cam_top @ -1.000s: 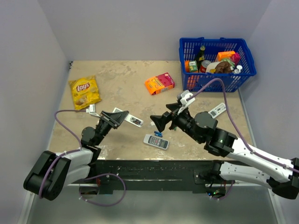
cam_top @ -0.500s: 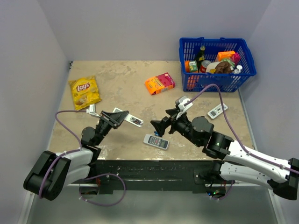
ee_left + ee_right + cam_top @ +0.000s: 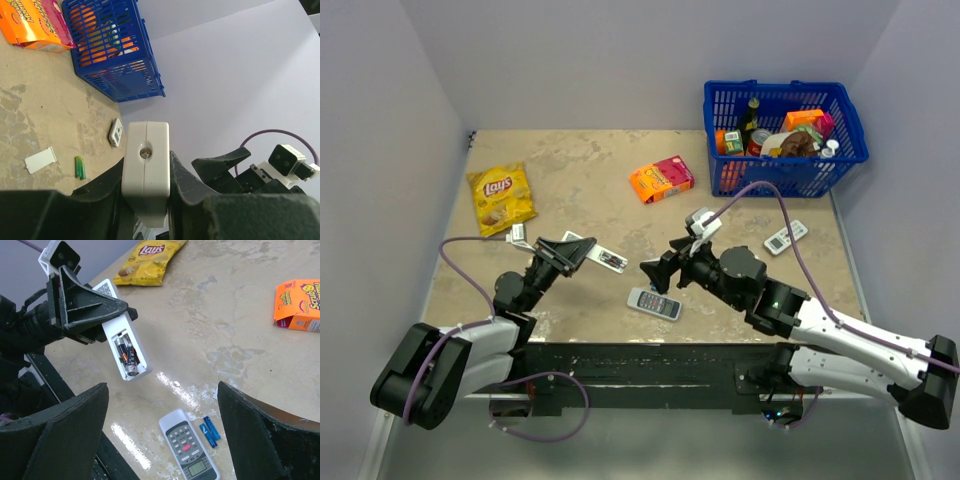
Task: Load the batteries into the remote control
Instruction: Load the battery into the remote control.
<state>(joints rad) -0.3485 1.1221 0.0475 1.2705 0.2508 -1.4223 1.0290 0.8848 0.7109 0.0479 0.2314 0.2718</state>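
While the left tool (image 3: 568, 251) clamps the slim white remote (image 3: 139, 351) near 8 o'clock of the surface (image 3: 580, 170), both batteries (image 3: 127, 354) sit in its open bay. Right tool (image 3: 658, 262) hangs wide. Next, likely: press them flush, close bay.

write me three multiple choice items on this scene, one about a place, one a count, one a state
1. Where is the slim white remote?
A) in the basket
B) clamped in the left tool
C) lying on the table

2. How many batteries show inside it?
A) none
B) two
C) four

3. How does the right tool stand?
A) wide open, holding nothing
B) shut on a battery
C) shut on the grey remote

Answers:
1 B: the left tool presses both its sides.
2 B: two dark cells lie side by side.
3 A: its fingers stand far apart, nothing between.
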